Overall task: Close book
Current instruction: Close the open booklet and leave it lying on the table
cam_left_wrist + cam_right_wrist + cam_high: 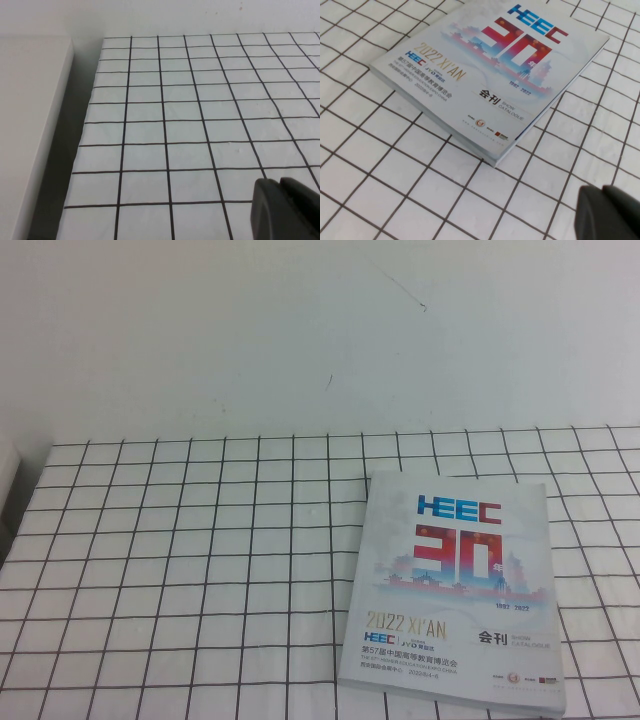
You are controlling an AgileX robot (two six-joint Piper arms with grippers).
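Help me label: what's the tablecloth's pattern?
Tablecloth: black grid on white; high view. Left end effector over cloth; right end effector near book.

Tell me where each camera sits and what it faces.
High: raised on robot's side, angled down at the closed book on the cloth; no arms show.
Left wrist: on left arm, facing bare cloth; left pincer over it.
Right wrist: on right arm, facing the book; right pincer near it.
Shared: high and right wrist show the book.

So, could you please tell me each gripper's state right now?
Left gripper, over the gridded table: cannot tell.
Right gripper, near the closed book: cannot tell.
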